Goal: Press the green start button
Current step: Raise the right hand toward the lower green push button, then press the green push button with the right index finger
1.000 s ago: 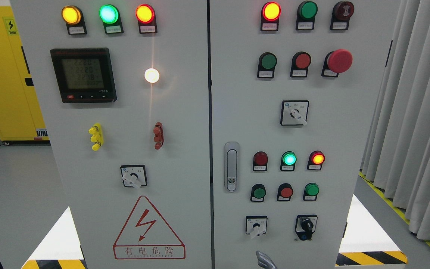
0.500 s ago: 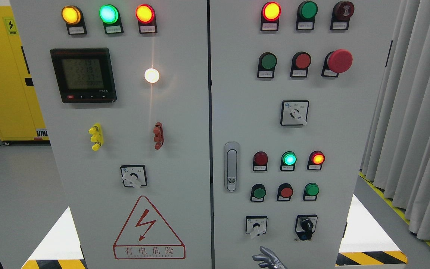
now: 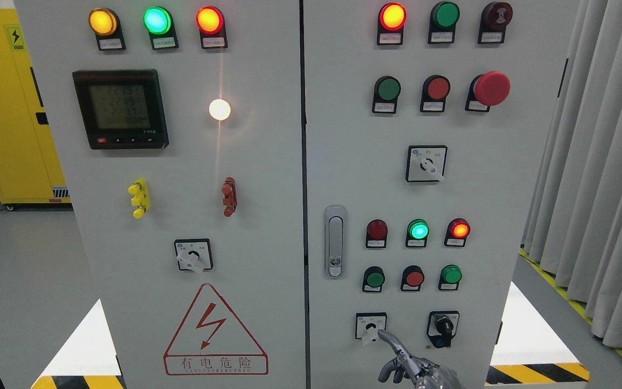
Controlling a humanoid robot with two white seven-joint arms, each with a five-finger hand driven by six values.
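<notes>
Head view: where is the right robot hand (image 3: 411, 368) relative to the door latch (image 3: 335, 241)?

Below and to the right of the latch, at the bottom edge of the picture, in front of the right cabinet door (image 3: 505, 178).

How are its fingers set?

Its index finger (image 3: 392, 341) is stretched out, pointing up and to the left. The other fingers are curled in, and the hand holds nothing.

What is the fingertip near?

It is just beside the white selector switch (image 3: 371, 326), which sits below and right of the latch. I cannot tell whether the two touch.

And the green start button?

Several green buttons show, and their labels are too small to read. The nearest green button (image 3: 374, 279) is just right of the latch's lower end, straight above the white selector switch. The fingertip is below it and apart from it.

What stands beside that button?

A red button (image 3: 414, 278) follows it to the right, then a second green cap (image 3: 451, 274). Over that row, level with the latch, are three lamps: a dark red one (image 3: 377, 229), a lit green one (image 3: 418, 230) and a lit red one (image 3: 459, 229).

Any other green button?

Yes, an upper green button (image 3: 388, 88), high above and right of the latch, well apart from the hand.

And the left arm?

It does not show.
</notes>
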